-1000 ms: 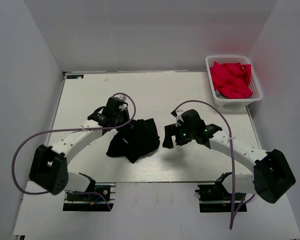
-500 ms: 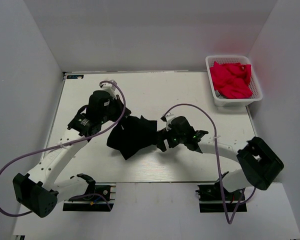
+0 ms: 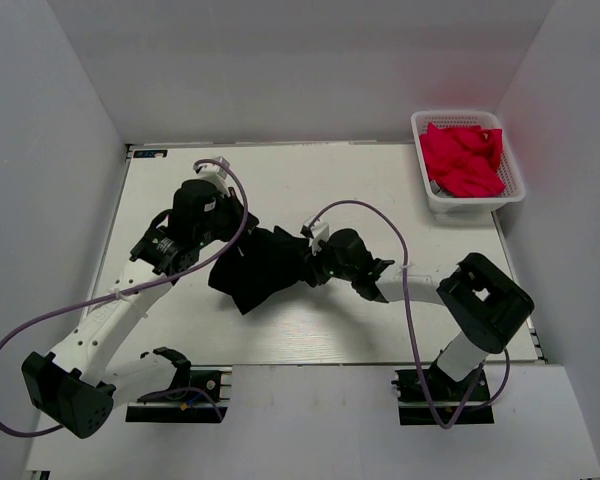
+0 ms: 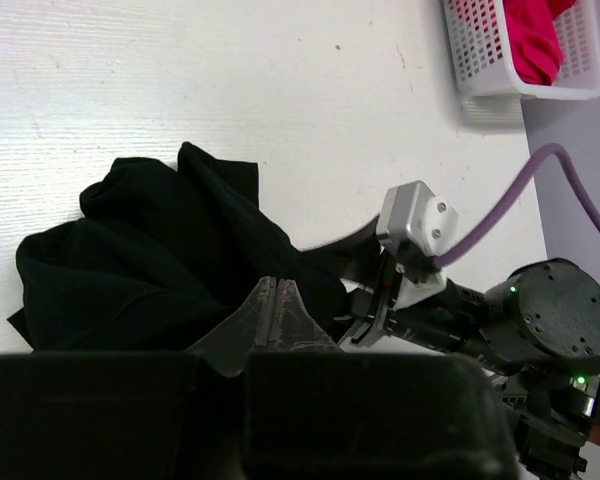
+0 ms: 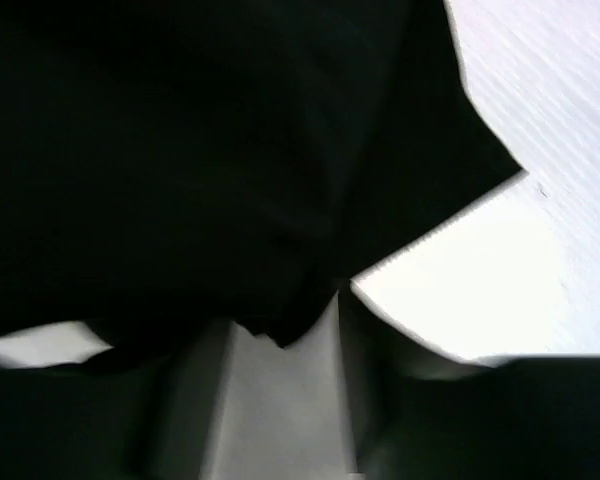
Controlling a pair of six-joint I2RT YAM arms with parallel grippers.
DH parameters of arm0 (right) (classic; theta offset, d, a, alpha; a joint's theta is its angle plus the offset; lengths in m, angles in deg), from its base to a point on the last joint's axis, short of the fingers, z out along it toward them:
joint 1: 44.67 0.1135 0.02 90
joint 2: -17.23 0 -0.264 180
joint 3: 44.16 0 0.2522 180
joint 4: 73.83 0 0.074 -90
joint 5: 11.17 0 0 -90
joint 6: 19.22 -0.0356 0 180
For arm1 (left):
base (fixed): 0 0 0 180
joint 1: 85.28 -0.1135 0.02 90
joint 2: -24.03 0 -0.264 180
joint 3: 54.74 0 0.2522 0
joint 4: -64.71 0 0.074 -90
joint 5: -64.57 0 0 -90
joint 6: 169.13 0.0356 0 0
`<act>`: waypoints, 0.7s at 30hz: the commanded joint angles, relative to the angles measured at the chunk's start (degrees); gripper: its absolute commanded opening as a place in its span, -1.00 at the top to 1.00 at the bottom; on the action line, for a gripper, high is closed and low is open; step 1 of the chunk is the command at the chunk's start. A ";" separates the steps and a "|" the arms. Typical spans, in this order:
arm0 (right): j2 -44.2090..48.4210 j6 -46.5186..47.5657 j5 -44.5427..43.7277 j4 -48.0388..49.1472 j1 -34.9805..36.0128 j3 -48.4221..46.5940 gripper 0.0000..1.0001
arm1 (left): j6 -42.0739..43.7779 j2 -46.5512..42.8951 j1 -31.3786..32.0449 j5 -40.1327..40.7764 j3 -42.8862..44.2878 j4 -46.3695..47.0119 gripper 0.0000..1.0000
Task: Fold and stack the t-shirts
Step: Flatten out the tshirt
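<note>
We see the black t-shirt [image 3: 265, 268] at the left gripper, over the middle of the white table [image 3: 380, 180], between the two arms. The left arm climbs from its base at the near left corner, runs up and away across the table, then bends at the wrist toward the right, so its head sits over the cloth's upper left edge. The left gripper [image 4: 277, 288] has its fingers pressed together, tips meeting in front of the dark cloth. We cannot tell whether a fold is caught between them.

The right arm is folded tight. Its elbow block stands on the right side of the table, and the forearm stretches low and leftward to the cloth's right edge. The right gripper [image 5: 337, 300] is still closing, with black cloth between its fingers. A purple cable [image 3: 380, 208] arcs above that forearm.

Well apart at the far right corner stands a white basket [image 3: 464, 114] holding red cloth [image 3: 465, 160].
</note>
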 commanded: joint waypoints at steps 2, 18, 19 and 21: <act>-0.68 3.96 7.30 10.54 0.70 -1.01 0.51 | -0.30 -1.20 0.21 2.26 2.98 0.64 1.00; 34.18 -1.05 -26.08 -16.08 0.61 -5.22 1.00 | 2.33 -4.79 0.21 4.30 14.12 2.73 1.00; 35.52 -0.53 -28.44 -19.05 0.53 -6.37 1.00 | 3.03 -5.50 0.21 2.63 15.18 3.45 1.00; 39.75 1.14 -30.91 -24.23 0.44 -12.41 1.00 | 3.74 -5.50 0.21 2.09 19.21 4.24 1.00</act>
